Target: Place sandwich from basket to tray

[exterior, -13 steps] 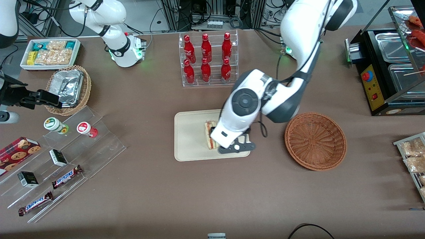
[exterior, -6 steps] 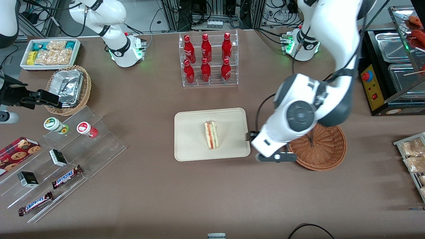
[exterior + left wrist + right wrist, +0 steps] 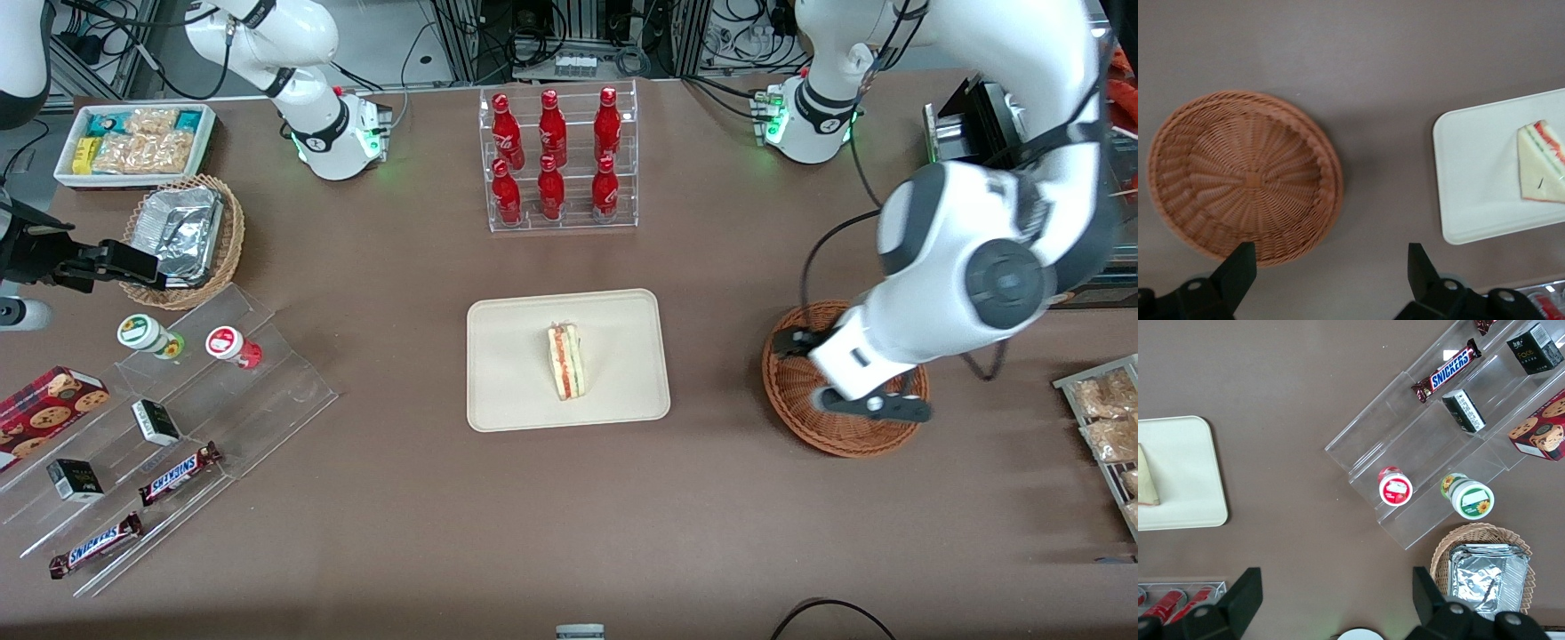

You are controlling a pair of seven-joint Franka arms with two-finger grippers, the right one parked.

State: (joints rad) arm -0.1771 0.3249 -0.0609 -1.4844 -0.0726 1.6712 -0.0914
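The sandwich [image 3: 565,362] lies alone in the middle of the cream tray [image 3: 516,356], its red and green filling edge showing. Toward the working arm's end of the table sits the reddish-brown basket [image 3: 800,418], and the wrist view shows the basket [image 3: 1245,177] holding nothing. My left gripper [image 3: 846,378] hangs high above the basket, well apart from the tray. In the left wrist view the gripper [image 3: 1330,267] is open, with nothing between its black fingers [image 3: 1238,263]. That view also takes in the tray [image 3: 1478,173] and the sandwich [image 3: 1541,163].
A clear rack of red bottles [image 3: 557,160] stands farther from the camera than the tray. A black appliance [image 3: 1040,178] and a wire rack of packets [image 3: 1107,418] flank the basket. A stepped acrylic shelf of snacks [image 3: 178,427] and a foil-filled tan basket [image 3: 182,240] lie toward the parked arm's end.
My left gripper has left the sandwich on the tray and swung sideways from above the tray to above the basket. The sandwich has stayed where it was released.
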